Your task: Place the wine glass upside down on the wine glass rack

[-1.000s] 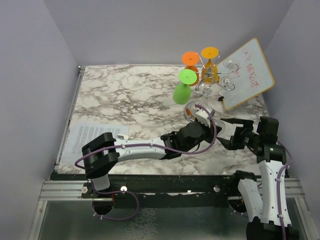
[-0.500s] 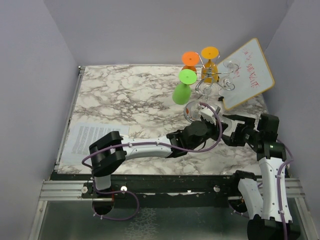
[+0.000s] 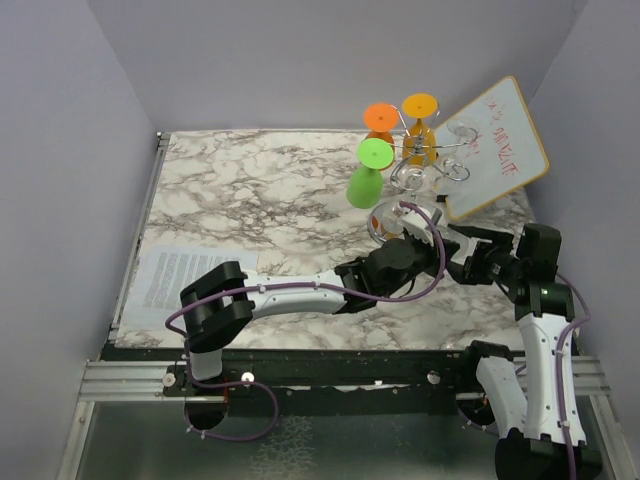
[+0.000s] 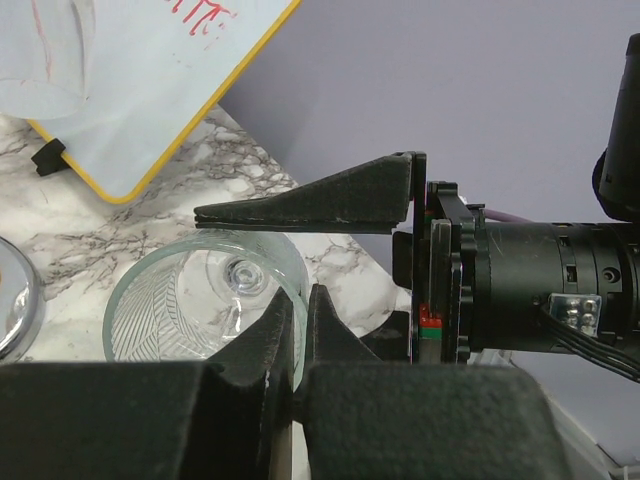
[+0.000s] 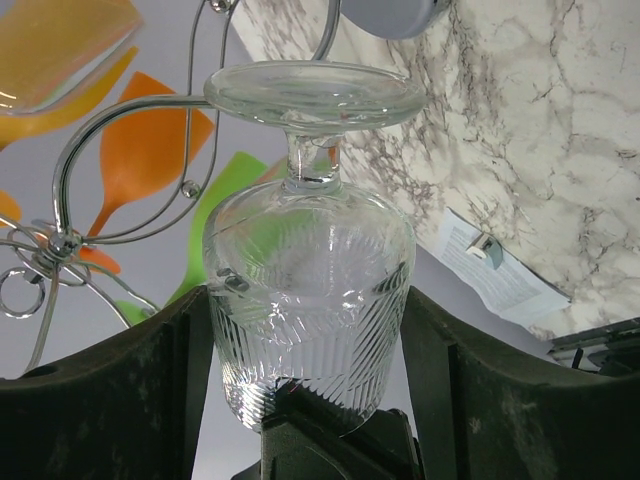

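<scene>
Wine glass (image 5: 310, 260) rim pinched by left gripper (image 4: 300, 312); bowl between right gripper (image 5: 308, 300) jaws, grip there unclear.

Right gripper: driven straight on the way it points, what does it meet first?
The wine glass: its bowl sits between the right gripper's fingers, so going on would likely press into it first. The wine glass rack looks farther off and to one side, though depth is unclear.

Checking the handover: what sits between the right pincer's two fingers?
The bowl of the clear ribbed wine glass fills the gap inside the right pincer; the right wrist view shows it.
</scene>
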Robot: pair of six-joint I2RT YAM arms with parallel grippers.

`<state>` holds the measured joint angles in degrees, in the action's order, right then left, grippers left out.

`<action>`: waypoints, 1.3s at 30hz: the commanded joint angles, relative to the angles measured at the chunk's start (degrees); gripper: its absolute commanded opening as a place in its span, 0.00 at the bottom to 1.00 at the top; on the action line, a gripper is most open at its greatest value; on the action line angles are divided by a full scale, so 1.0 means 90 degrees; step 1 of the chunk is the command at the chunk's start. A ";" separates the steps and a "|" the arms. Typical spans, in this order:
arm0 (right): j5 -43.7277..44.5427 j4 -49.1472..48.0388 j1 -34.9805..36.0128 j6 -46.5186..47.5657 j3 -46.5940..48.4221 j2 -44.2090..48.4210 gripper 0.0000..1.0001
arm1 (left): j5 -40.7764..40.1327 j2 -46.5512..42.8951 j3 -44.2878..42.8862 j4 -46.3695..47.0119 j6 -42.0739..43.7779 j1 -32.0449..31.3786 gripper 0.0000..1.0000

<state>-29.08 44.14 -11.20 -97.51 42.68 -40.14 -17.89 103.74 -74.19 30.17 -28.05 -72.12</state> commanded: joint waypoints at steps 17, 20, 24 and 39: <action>0.1833 -0.1779 0.0023 0.2543 -0.0558 0.0401 0.25 | 0.1271 -0.1789 0.1700 0.0574 -0.0822 0.0686 0.75; 0.1961 -0.2332 0.0019 0.3224 -0.0650 0.0479 0.23 | 0.1642 -0.2145 0.1872 0.0235 -0.0885 0.0942 0.79; 0.2157 -0.3157 0.0023 0.4204 -0.0714 0.0572 0.23 | 0.1967 -0.2687 0.2081 -0.0345 -0.0724 0.1216 0.82; 0.1550 -0.5652 0.0023 0.7021 -0.0760 0.0237 0.23 | 0.1828 -0.3594 0.1236 -0.2436 0.0236 0.2523 0.84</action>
<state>-12.14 5.26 -11.16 -43.94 35.77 -37.52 -2.13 72.16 -58.02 13.43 -29.50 -52.90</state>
